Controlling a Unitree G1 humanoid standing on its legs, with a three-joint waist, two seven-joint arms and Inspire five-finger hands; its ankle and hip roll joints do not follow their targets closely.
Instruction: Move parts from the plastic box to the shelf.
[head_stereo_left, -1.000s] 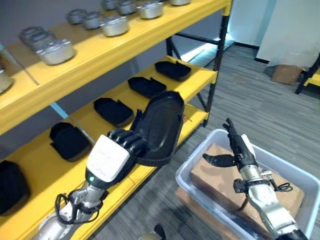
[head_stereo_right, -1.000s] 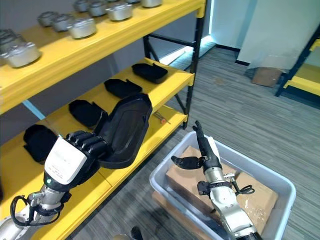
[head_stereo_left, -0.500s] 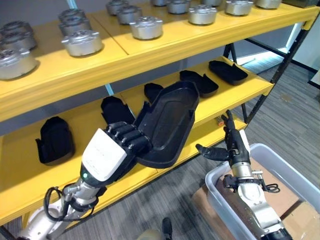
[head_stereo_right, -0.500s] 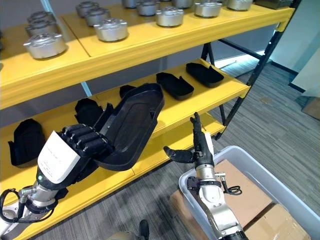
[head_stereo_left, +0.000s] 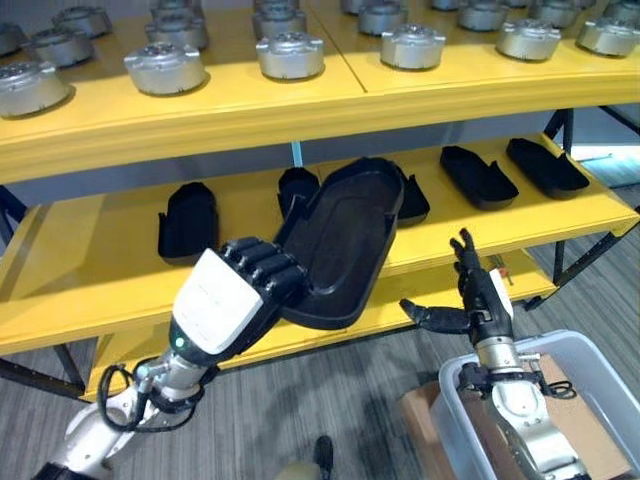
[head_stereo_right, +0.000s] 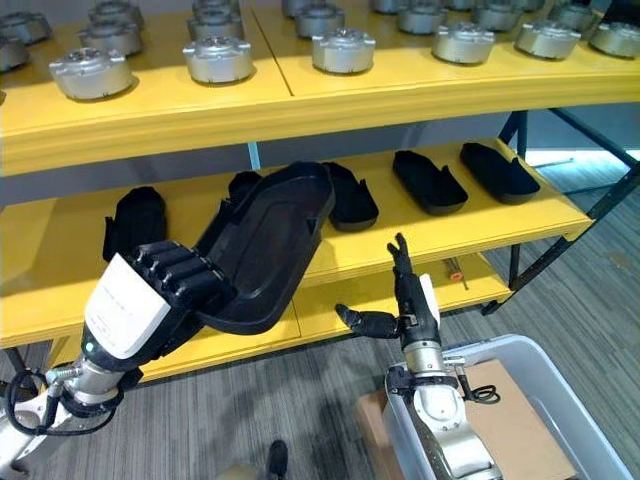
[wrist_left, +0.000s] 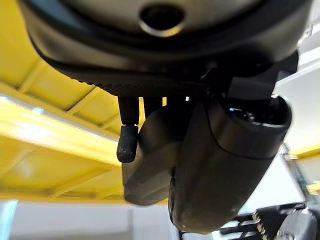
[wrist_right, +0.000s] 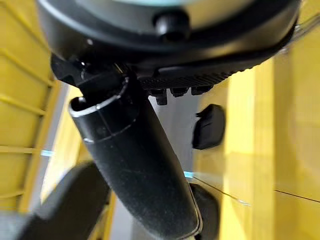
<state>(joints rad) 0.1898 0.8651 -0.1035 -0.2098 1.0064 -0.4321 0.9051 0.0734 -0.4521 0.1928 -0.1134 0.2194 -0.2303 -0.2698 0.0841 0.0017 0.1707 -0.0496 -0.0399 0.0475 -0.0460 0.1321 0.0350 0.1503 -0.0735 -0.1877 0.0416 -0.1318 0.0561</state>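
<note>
My left hand (head_stereo_left: 235, 295) is shut on a large black plastic tray-shaped part (head_stereo_left: 345, 245), held tilted in front of the middle yellow shelf (head_stereo_left: 90, 265). Its fingers curl over the part's near rim. My right hand (head_stereo_left: 478, 300) is open, fingers pointing up and thumb out to the side, holding nothing, just above the grey plastic box (head_stereo_left: 455, 400) at the lower right. Several similar black parts (head_stereo_left: 188, 220) lie in a row on the middle shelf, one (head_stereo_left: 480, 177) further right.
The top shelf (head_stereo_left: 230, 100) carries several round silver metal parts (head_stereo_left: 290, 52). A cardboard sheet (head_stereo_right: 505, 430) lies inside the grey box. Grey carpet floor (head_stereo_left: 330, 400) runs below the lowest yellow shelf. A small red-handled tool (head_stereo_right: 455, 270) lies on the lower shelf.
The camera has swung to face the shelf squarely. My left hand still holds the black part, now closer to the middle shelf. My right hand stays open over the box.
</note>
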